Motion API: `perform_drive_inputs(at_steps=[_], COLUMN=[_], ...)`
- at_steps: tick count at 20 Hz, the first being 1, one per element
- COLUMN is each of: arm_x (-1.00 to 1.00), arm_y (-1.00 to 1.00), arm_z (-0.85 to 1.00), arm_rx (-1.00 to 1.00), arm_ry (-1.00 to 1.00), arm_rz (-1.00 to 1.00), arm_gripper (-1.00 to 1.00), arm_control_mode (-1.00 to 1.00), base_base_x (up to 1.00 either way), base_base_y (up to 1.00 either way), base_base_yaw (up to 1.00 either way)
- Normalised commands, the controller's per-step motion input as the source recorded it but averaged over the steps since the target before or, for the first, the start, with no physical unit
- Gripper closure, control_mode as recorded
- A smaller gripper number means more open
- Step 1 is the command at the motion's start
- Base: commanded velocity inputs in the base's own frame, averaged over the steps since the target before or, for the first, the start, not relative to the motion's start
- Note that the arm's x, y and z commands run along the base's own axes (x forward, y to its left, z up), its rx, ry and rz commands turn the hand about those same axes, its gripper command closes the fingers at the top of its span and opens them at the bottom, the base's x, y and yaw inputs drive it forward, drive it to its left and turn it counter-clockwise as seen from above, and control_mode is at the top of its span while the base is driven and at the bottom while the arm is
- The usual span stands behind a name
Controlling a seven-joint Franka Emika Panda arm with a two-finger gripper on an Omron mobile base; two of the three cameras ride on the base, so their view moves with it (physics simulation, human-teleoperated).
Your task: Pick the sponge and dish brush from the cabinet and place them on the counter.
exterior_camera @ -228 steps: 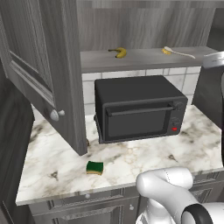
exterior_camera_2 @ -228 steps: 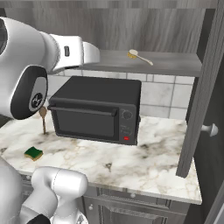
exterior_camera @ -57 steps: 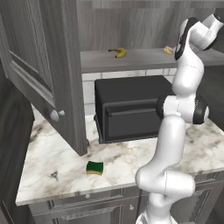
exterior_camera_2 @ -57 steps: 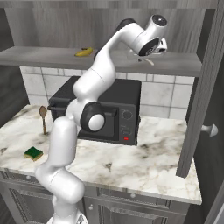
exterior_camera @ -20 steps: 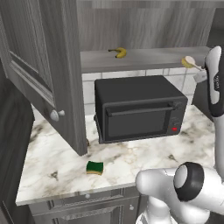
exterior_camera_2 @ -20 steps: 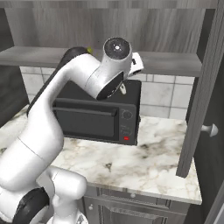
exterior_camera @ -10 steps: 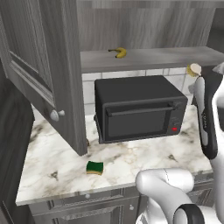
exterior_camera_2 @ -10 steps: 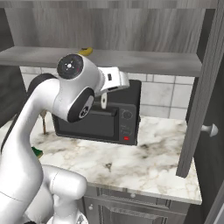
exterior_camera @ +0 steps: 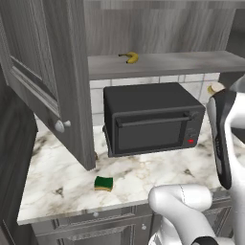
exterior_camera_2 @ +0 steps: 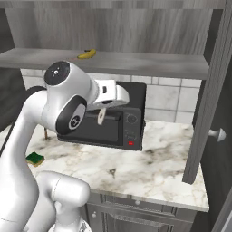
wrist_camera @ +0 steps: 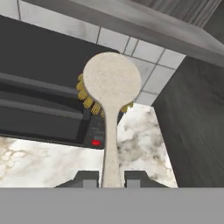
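One of the two task items is already down: the sponge (exterior_camera: 103, 183) lies flat on the counter (exterior_camera: 57, 167) in front of the microwave's left corner, near the front edge. The other, the dish brush (wrist_camera: 111, 109), is clamped by its thin handle between the gripper (wrist_camera: 111, 180) fingers; in the hand view the handle runs straight up from between the tips to the round pale head, with yellow bristles fringing its far side. In the right base view the brush (exterior_camera_2: 101, 115) hangs from the gripper in front of the microwave (exterior_camera_2: 113, 122) door, off the shelf and above the marble. A handle grip makes sense, since the stick is the only narrow part and the head stays free. The cabinet (exterior_camera: 52, 81) door stands open at the left, its knob jutting over the counter, and the shelf holds a banana (exterior_camera: 130, 58). Free marble looks widest right of the microwave, bounded by the other open door (exterior_camera_2: 213, 104) and the front edge; the strip in front of the oven is narrower. Likely next step is lowering the brush onto that right-hand patch, keeping clear of the oven face and the door edge.
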Motion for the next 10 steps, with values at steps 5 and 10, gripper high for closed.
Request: perform_drive_inputs(at_steps=[5, 10], arm_x=[-0.09, -0.2], arm_y=[0.0, -0.05], arm_z=[-0.33, -0.42], arm_rx=[0.0, 0.0], arm_ry=[0.2, 0.11], arm_rz=[-0.01, 0.0], arm_gripper=[1.0, 1.0], arm_control_mode=[-1.0, -1.0], base_base_x=[0.0, 0.0], base_base_y=[0.0, 0.0], base_base_yaw=[0.0, 0.0])
